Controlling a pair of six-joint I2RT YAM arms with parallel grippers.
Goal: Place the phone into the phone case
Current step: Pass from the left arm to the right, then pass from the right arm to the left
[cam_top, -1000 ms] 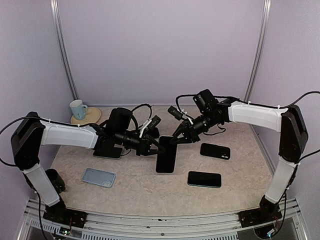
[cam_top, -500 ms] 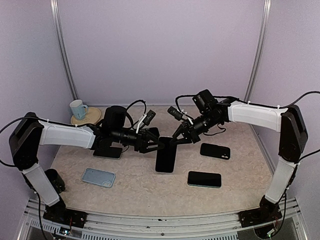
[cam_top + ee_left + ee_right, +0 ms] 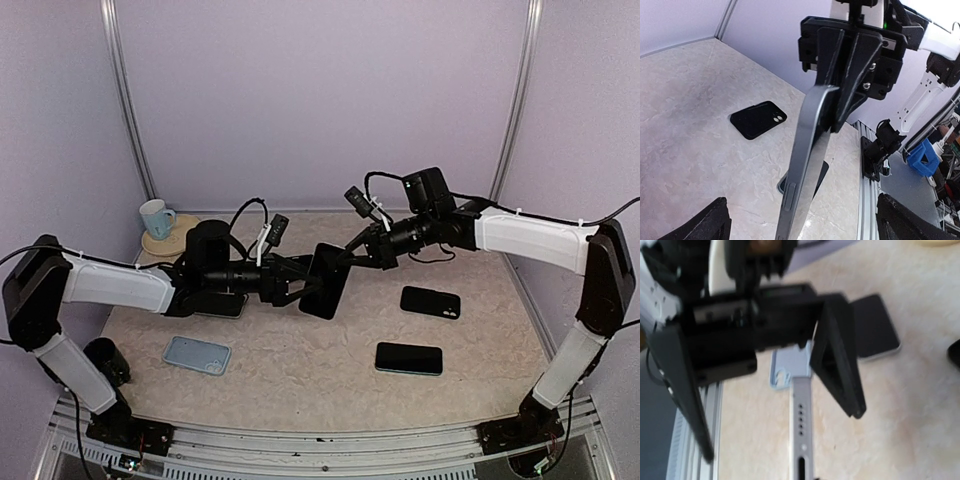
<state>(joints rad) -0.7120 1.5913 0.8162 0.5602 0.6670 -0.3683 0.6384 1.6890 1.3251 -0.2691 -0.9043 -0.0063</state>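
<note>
A dark phone (image 3: 325, 281) hangs tilted above the middle of the table, my right gripper (image 3: 352, 262) shut on its upper end. In the left wrist view the phone (image 3: 807, 165) shows edge-on, the right gripper (image 3: 845, 95) clamped at its top. My left gripper (image 3: 300, 283) stands wide open around the phone's lower end, its fingers (image 3: 707, 222) well apart from the phone. The right wrist view shows the phone's silver bottom edge (image 3: 801, 435) between the spread left fingers (image 3: 840, 360). A light blue phone case (image 3: 197, 354) lies flat at the front left and shows as the case (image 3: 790, 365) behind the phone.
A black phone-shaped slab (image 3: 430, 301) lies right of centre, and another dark phone (image 3: 409, 358) lies nearer the front. A dark flat item (image 3: 220, 305) sits under the left arm. A mug (image 3: 155, 217) stands on a coaster at the back left.
My left gripper has opened and let go of the phone, and the left arm has drawn back leftward. The right gripper has lifted the phone higher and tilted it.
</note>
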